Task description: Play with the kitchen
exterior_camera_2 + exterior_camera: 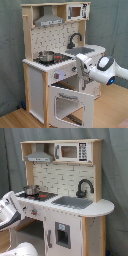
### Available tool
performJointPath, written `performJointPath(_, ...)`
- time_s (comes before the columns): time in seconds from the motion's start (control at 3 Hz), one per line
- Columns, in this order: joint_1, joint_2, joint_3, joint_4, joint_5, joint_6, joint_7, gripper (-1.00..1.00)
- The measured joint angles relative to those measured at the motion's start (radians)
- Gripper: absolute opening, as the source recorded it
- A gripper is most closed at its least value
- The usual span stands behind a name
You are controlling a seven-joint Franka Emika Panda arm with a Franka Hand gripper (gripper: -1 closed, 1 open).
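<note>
The toy kitchen (pixel 65 223) of pale wood and white panels fills both exterior views, with a grey hood (pixel 40 156), black faucet (pixel 84 187), sink (pixel 73 202) and red-ringed stovetop (pixel 45 195). A small metal pot (pixel 47 56) stands on the stovetop. In the second exterior view the oven door (pixel 70 104) hangs open, tilted outward. My white arm (pixel 102 70) reaches in from the second exterior view's right. My gripper (pixel 81 74) hovers just in front of the knob panel (pixel 62 75), above the open door. In the first exterior view the arm (pixel 7 212) shows at the left edge.
A toy microwave (pixel 71 151) sits on the kitchen's top shelf. A rounded counter end (pixel 102 206) juts out beside the sink. Grey curtain (pixel 10 50) hangs behind everything. The kitchen stands on a wooden floor (pixel 20 120).
</note>
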Motion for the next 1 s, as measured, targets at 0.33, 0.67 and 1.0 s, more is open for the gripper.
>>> performJointPath(0.33,0.014,0.002,-0.060,0.029,0.001,-0.013,-0.077,1.00)
performJointPath(0.67,0.021,0.020,-0.127,0.054,0.001,-0.018,-0.163,1.00)
performJointPath(1.0,0.021,0.063,-0.155,0.097,0.026,-0.053,-0.233,1.00)
